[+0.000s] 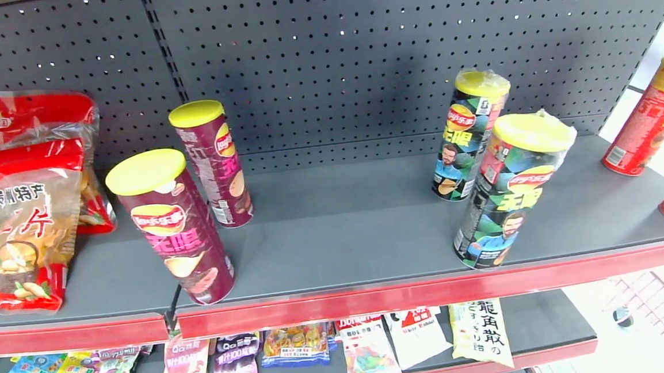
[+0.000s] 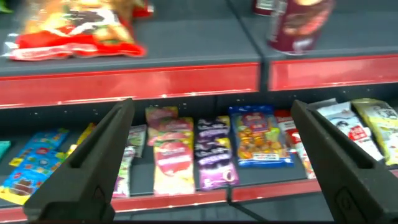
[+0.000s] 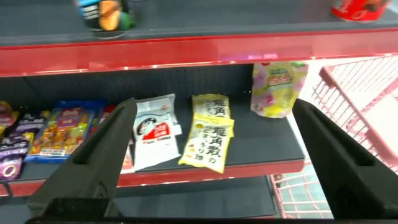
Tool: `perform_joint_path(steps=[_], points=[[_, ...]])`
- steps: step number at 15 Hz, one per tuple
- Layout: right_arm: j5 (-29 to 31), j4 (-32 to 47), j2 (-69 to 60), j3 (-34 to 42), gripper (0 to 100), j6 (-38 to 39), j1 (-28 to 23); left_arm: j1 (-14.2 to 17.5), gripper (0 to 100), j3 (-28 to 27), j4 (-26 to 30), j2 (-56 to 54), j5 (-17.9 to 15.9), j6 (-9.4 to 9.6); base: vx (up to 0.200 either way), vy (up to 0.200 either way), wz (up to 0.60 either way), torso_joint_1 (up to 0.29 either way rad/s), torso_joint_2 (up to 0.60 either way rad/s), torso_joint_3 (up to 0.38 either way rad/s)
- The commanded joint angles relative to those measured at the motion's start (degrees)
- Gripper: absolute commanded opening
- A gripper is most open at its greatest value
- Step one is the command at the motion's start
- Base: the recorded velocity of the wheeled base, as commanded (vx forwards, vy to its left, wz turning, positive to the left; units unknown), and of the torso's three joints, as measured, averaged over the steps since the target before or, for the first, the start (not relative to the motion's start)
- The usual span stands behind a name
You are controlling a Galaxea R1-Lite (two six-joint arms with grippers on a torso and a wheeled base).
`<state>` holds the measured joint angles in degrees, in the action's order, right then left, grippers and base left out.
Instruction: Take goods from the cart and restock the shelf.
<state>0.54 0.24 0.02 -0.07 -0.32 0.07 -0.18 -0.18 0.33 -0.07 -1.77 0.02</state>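
Left gripper [image 2: 211, 104], right gripper [image 3: 214, 102]: we log both spread wide, empty, facing the lower tier's sachets [image 2: 214, 152]. Cart [image 3: 364, 84]: pink wire, just beside the shelf [image 1: 373, 299] end; its goods hidden. Purple canister [image 1: 170, 225], upper tier front: we judge such tubes light, stiff, slick; grasp mid-body.

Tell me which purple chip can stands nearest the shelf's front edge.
The left purple can, its base by the red shelf edge; the other purple can stands behind it, nearer the pegboard.
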Motion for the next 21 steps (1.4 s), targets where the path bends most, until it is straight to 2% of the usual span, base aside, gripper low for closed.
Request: perform_joint_path(steps=[1, 15, 21], points=[[0.0, 0.0, 0.0, 0.1, 100, 0.0, 0.0, 0.0, 100, 0.0, 0.0, 0.1, 0.0, -0.02, 0.0, -0.2, 0.0, 0.007, 0.0, -0.002], [0.1, 0.0, 0.0, 0.1, 100, 0.0, -0.1, 0.0, 100, 0.0, 0.0, 0.1, 0.0, -0.02, 0.0, -0.2, 0.0, 0.003, 0.0, 0.004], [0.1, 0.0, 0.0, 0.1, 100, 0.0, 0.0, 0.0, 100, 0.0, 0.0, 0.1, 0.0, -0.02, 0.0, 0.0, 0.0, 0.0, 0.0, 0.0]])
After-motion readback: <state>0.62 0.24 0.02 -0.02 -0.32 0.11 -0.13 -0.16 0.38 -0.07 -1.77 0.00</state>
